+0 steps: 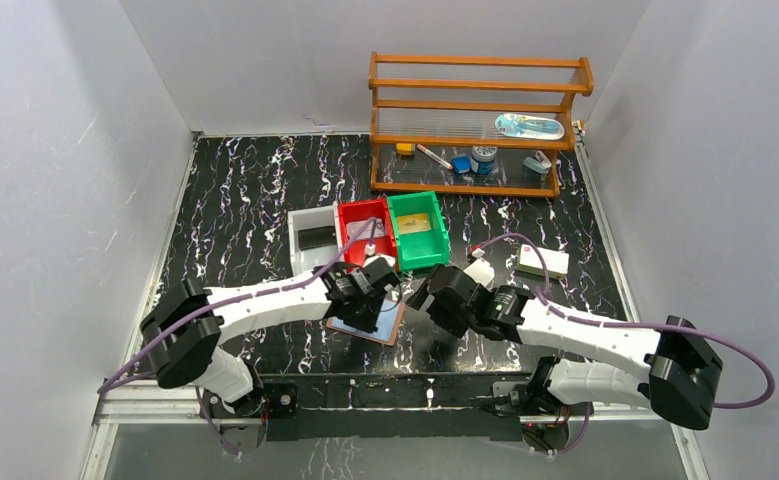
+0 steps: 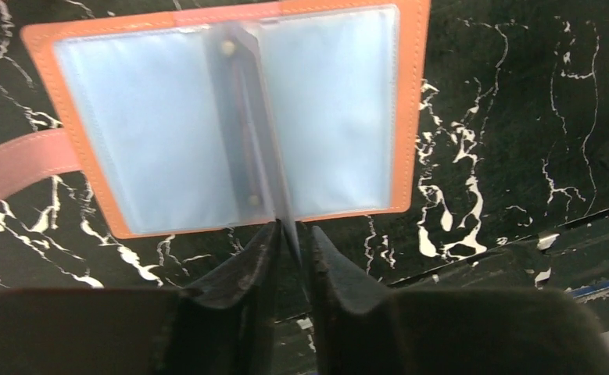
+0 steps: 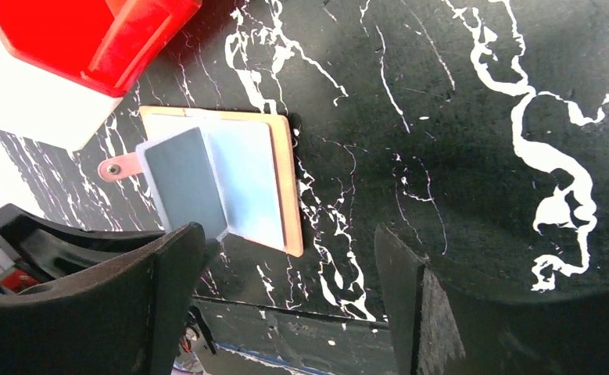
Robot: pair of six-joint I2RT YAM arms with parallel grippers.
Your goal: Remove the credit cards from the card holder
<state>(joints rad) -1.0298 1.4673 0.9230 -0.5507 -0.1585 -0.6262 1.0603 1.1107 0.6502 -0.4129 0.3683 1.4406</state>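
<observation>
Inside open card holder [image 3: 242, 183]: clear sleeve [image 3: 182, 181], tilted up.

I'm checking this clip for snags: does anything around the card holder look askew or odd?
One thing: the card holder lies open and flat, but one clear sleeve stands up from its spine, its edge pinched in the left gripper. Nothing looks spilled or torn.
</observation>
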